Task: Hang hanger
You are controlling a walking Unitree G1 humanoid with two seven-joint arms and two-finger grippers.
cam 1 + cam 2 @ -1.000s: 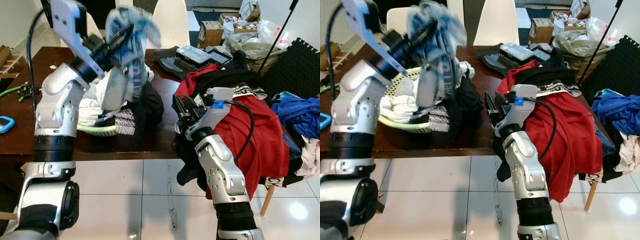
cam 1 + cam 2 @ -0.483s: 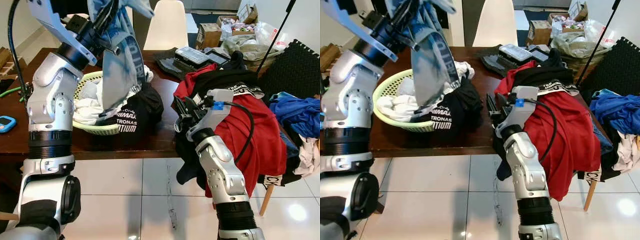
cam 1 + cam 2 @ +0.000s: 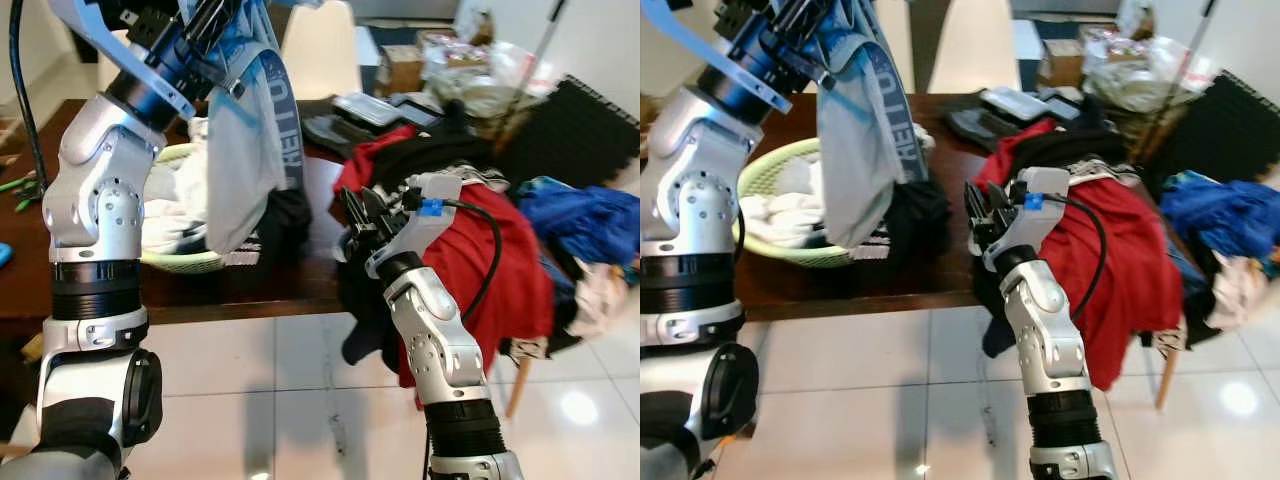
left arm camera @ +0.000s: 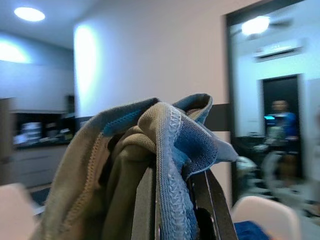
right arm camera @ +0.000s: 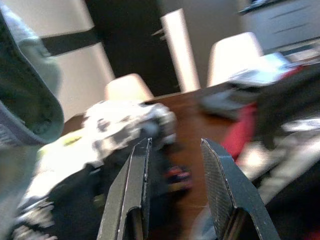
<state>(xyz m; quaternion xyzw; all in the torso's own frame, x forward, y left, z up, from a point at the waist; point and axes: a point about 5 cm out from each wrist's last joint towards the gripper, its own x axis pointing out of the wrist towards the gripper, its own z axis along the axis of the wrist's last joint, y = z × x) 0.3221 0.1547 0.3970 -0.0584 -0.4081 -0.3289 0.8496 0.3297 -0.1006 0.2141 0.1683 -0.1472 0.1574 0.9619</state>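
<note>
My left gripper [image 3: 207, 22] is raised high over the table, shut on a pale blue and grey garment [image 3: 245, 150] with a lettered band. The cloth hangs down from it in front of the green laundry basket [image 3: 768, 166]. In the left wrist view the garment [image 4: 150, 145] is bunched between the black fingers [image 4: 205, 200]. My right gripper [image 3: 358, 215] is open at the table's front edge, beside a heap of red and black clothes [image 3: 480, 240]. Nothing lies between its fingers [image 5: 132, 185]. No hanger can be made out.
A black garment [image 3: 288, 212] spills from the basket onto the dark wooden table [image 3: 200, 295]. White chairs [image 3: 320, 50] stand behind the table. Boxes and bags [image 3: 470, 80] crowd the far right, with blue cloth [image 3: 570, 215] and a black floor mat [image 3: 575, 125]. White tile floor [image 3: 270, 390] lies in front.
My left gripper has lifted the blue-grey garment higher, and it now hangs straight down. The right gripper has stayed open in place. The view has shifted slightly.
</note>
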